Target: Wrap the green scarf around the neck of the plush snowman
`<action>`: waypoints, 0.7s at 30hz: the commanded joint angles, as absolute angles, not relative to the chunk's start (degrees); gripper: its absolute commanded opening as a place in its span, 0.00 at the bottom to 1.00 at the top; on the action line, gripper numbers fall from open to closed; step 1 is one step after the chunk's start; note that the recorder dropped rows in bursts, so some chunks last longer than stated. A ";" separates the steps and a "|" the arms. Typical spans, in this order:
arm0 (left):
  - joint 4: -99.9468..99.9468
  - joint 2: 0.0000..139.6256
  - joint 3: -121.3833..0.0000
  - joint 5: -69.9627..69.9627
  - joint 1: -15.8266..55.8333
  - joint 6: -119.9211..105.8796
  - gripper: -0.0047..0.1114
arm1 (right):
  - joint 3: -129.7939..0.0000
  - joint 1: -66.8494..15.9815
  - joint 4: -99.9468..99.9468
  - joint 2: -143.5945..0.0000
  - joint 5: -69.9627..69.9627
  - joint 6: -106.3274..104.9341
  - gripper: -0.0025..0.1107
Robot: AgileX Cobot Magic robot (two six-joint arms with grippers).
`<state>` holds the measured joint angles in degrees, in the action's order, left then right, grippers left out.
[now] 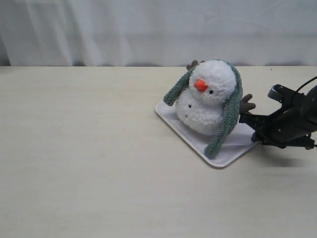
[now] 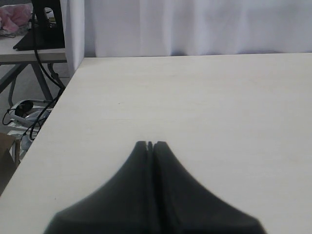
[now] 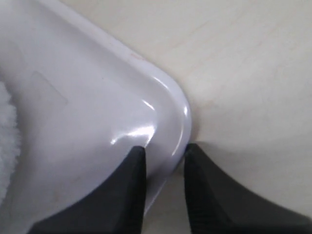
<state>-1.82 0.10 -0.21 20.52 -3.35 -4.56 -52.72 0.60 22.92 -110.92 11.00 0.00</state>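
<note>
Tray (image 3: 97, 87) corner pinched in narrow right gripper (image 3: 165, 152), snowman (image 1: 205, 111) just beyond on tray, scarf (image 1: 230, 114) draped over its head with ends hanging down both sides; left gripper (image 2: 151, 145) closed, empty, well apart, right arm nearer
</note>
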 commanded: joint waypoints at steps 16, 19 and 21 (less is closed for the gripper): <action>-2.26 0.00 0.00 19.50 -3.07 -4.46 0.04 | -52.63 0.51 21.41 -109.91 4.74 -29.85 0.27; -2.26 0.00 0.00 19.50 -3.07 -4.46 0.04 | -52.71 0.51 21.41 -107.90 4.79 -29.26 0.38; -2.26 0.00 0.00 19.50 -3.07 -4.46 0.04 | -53.70 0.64 21.66 -106.81 8.23 -27.56 0.40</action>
